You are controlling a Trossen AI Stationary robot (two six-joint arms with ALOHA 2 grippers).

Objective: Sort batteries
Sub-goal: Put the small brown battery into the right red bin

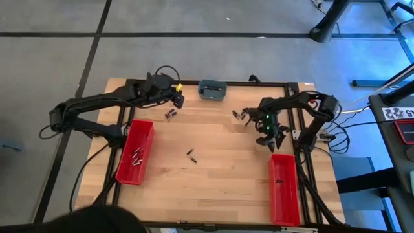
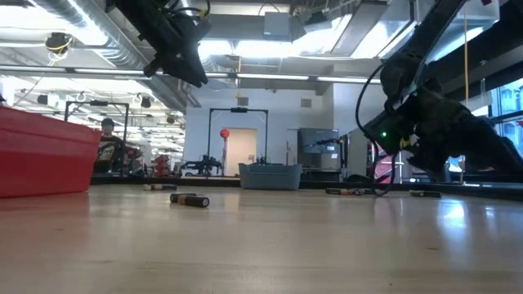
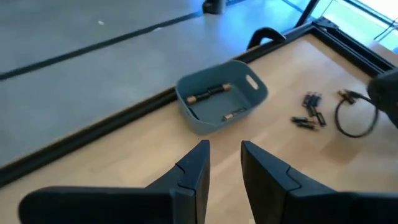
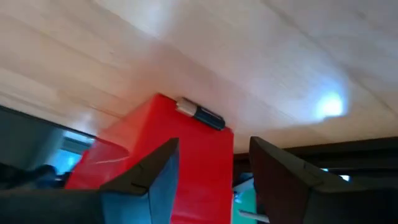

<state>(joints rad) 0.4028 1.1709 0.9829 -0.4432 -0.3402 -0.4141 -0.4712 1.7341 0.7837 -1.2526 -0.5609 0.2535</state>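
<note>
Two batteries (image 2: 189, 199) lie nearest on the wooden table (image 1: 213, 181). More batteries sit in the left red bin (image 1: 134, 152), in the grey-blue dish (image 3: 221, 99) and near the table's far edge. Left gripper (image 3: 222, 163) hangs near the dish, jaws apart, empty. Right gripper (image 4: 211, 163) is above the right red bin (image 4: 180, 155), jaws apart, one battery (image 4: 200, 114) loose at the bin's edge.

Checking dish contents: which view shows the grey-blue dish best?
Left wrist view: the grey-blue dish is close, with batteries visible inside. High view shows it small at the table's far edge; low view, only its side wall; right wrist, nothing.
</note>
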